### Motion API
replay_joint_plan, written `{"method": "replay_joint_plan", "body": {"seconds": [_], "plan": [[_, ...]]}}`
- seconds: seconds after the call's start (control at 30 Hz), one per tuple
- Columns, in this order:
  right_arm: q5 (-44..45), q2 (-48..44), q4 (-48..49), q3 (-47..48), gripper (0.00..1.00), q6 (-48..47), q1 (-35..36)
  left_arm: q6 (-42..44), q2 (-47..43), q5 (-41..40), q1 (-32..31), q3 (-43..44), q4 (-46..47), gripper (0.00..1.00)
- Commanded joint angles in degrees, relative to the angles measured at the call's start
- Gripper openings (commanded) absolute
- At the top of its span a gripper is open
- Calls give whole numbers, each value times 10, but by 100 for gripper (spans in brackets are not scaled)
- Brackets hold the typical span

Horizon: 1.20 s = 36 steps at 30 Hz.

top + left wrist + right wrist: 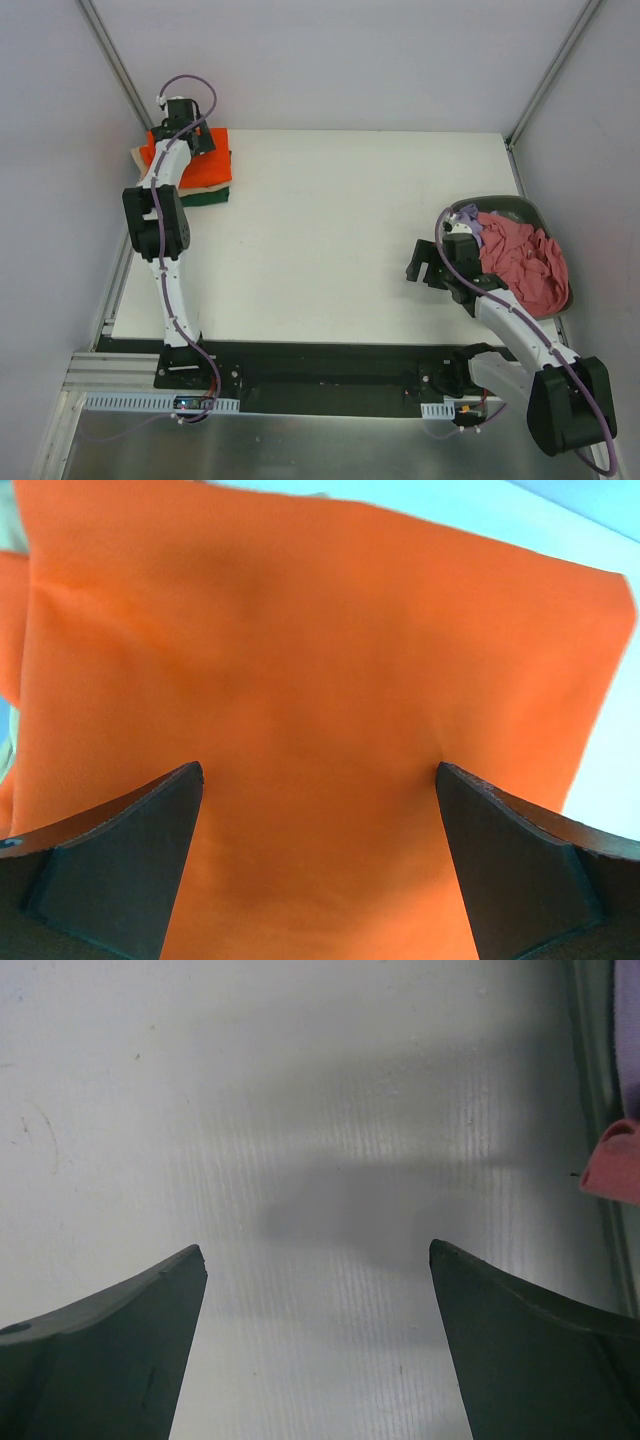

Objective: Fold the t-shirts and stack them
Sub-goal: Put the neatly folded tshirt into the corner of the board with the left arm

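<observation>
A folded orange t-shirt (208, 166) tops a stack at the table's far left, over a dark green shirt (205, 198) and a beige one (138, 154). My left gripper (203, 140) hovers open just above the orange shirt (320, 680), holding nothing. A crumpled dusty pink shirt (523, 262) and a lilac one (470, 222) lie in the dark grey basket (520, 207) at the right. My right gripper (424, 268) is open and empty over bare table, just left of the basket; the pink shirt's edge (612, 1160) shows at the right.
The white table (330, 240) ends at a black rail along the near edge. Grey walls close in on the left, back and right. The basket's rim (592, 1060) runs along the right of the right wrist view.
</observation>
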Motion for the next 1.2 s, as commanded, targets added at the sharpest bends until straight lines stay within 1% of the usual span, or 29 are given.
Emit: {"method": "replay_joint_plan", "body": {"seconds": [0.0,0.03,0.07,0.1,0.3,0.5,0.57,0.6,0.63,0.7,0.73,0.77,0.83,0.93,1.0,1.07,1.13,1.17], "plan": [[4,8,4,29,96,-11,-3,-88,-5,-4,40,-13,-1,99],[6,8,4,29,96,-10,-3,-102,-8,-7,45,-24,-1,99],[5,9,5,29,96,-11,-2,-102,-8,6,50,-31,2,99],[5,11,4,30,96,-11,-3,-104,-8,20,53,-32,2,99],[4,12,4,30,96,-11,-2,-110,-13,33,52,-35,2,99],[1,11,5,30,96,-10,-3,-98,-58,107,50,-32,4,99],[-2,10,4,30,96,-11,-3,-65,-81,142,38,-31,5,99],[-5,8,2,31,96,-10,-2,-44,-94,140,27,-32,6,99],[-7,5,2,31,96,-10,-2,-20,-106,118,11,-34,5,99],[-8,-3,0,29,96,-10,-2,20,-136,50,-21,-40,6,99],[-10,-9,-1,29,96,-10,-3,42,-153,30,-39,-44,6,99],[-10,-12,-1,29,96,-11,-3,50,-169,12,-49,-52,6,99],[-16,-25,-1,25,96,-10,-2,54,-214,8,-79,-74,6,99],[-19,-45,-1,21,96,-8,-3,11,-305,45,-103,-151,9,99],[-19,-60,-3,17,96,-6,-3,-28,-385,87,-116,-233,31,99],[-24,-75,-2,13,96,-3,-3,-65,-483,98,-140,-354,68,99],[-32,-90,-3,9,96,0,-2,-93,-614,103,-171,-487,114,99],[-54,-95,-2,7,96,2,-3,-110,-676,110,-186,-549,136,99]]}}
